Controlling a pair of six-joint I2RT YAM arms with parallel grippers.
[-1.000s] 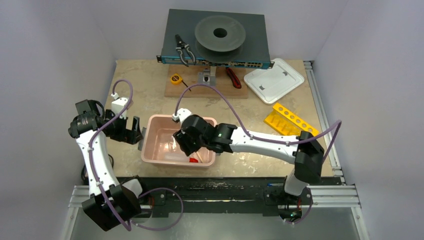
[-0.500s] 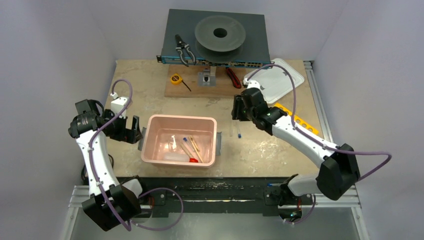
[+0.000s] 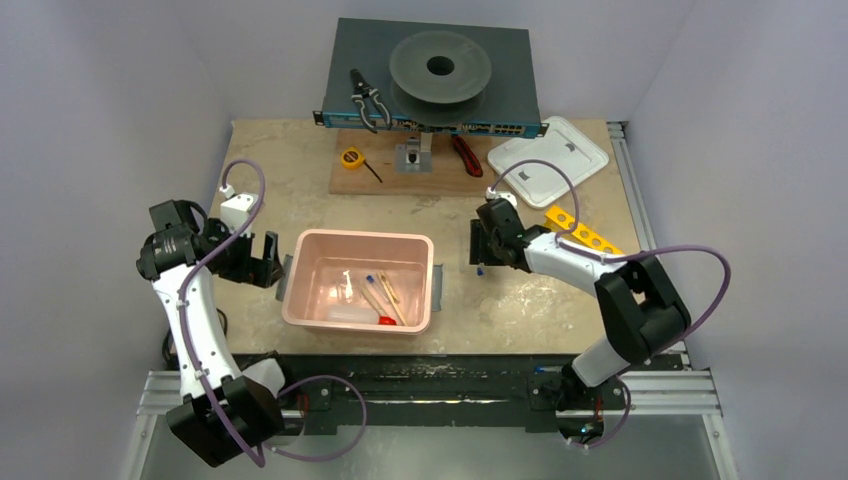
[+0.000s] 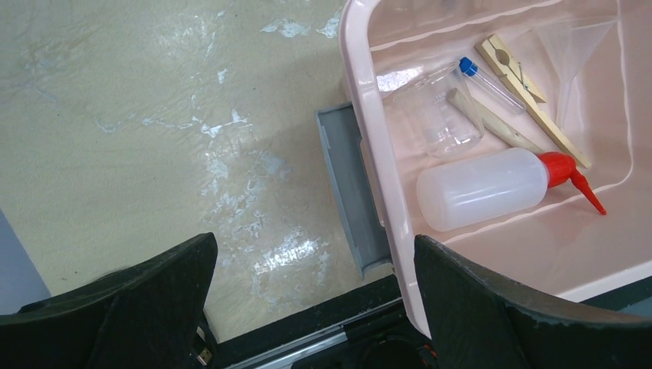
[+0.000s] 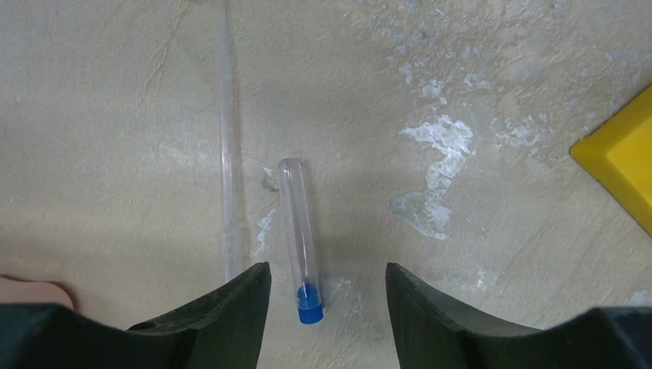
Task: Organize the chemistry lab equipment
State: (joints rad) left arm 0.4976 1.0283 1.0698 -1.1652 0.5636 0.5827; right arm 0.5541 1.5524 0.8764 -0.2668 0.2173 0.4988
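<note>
A pink tub (image 3: 360, 237) holds a translucent squeeze bottle (image 4: 480, 188) with a red cap, a blue-capped tube (image 4: 492, 83), wooden sticks (image 4: 530, 96) and a small clear beaker (image 4: 438, 115). My left gripper (image 4: 315, 246) hangs open over the table by the tub's left rim (image 4: 369, 131), holding nothing. To the right of the tub another clear blue-capped tube (image 5: 298, 231) lies on the table. My right gripper (image 5: 327, 269) is open just above it, one finger on each side of the capped end, not touching it. A thin clear rod (image 5: 227, 154) lies beside the tube.
A yellow rack with holes (image 3: 590, 240) lies right of my right gripper (image 3: 482, 248), with a white tray (image 3: 548, 158) behind it. Pliers (image 3: 365, 98), a yellow tape measure (image 3: 350, 157) and a red-handled tool (image 3: 465, 155) sit at the back. A grey piece (image 4: 350, 192) sticks out under the tub.
My right arm has left the tub, swung to its right and come down over the tube on the table. The left arm has not moved.
</note>
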